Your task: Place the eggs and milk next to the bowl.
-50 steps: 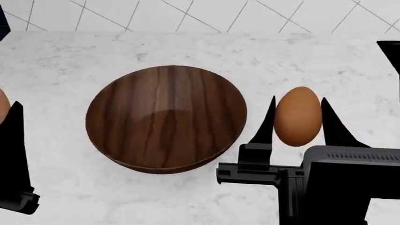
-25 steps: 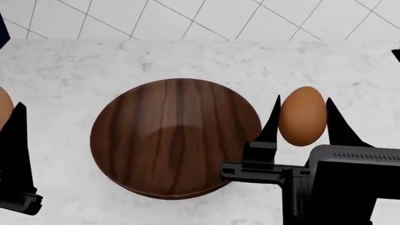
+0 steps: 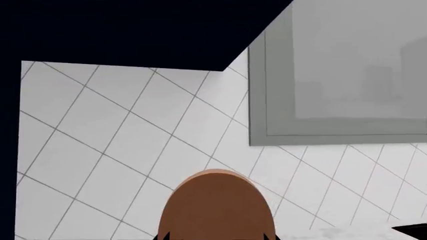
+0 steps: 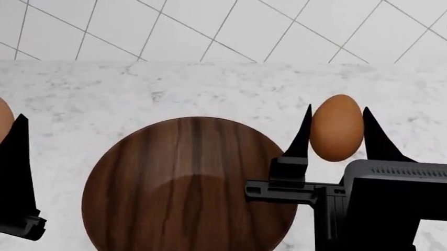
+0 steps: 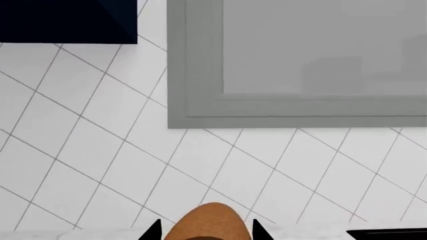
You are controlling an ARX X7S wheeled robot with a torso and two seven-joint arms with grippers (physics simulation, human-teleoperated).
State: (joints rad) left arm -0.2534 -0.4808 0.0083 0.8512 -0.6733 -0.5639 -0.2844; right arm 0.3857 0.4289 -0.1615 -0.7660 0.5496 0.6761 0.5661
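Step in hand: transport of the eggs toward the bowl point(image 4: 188, 188); neither egg is set down yet, and no milk bottle shows in any view.
Right gripper point(image 4: 336, 128): its two dark fingers are clamped on the sides of one egg point(image 4: 337, 127), held upright above the marble counter point(image 4: 209, 89), just off the bowl's rim on the robot's right.
Left gripper point(image 4: 7, 136): only one dark finger and a sliver of a second egg point(image 4: 3, 123) show at the edge of the head view; the left wrist view shows an egg point(image 3: 217, 205) close before its camera, but whether the fingers are pressed against it cannot be told.
Bowl: dark grained wood, standing on the counter, low in the head view between the two arms; it looks empty.
Next move, as judged: lower the right egg into the bowl, then part the fingers gently, since an egg may roll.
Obstruction: the right gripper body overlaps the bowl's rim in the head view, so a descent risks a knock.
Surroundings: tiled wall point(image 5: 100, 150), a grey framed panel point(image 5: 300, 65), and a dark blue cabinet point(image 3: 133, 30).
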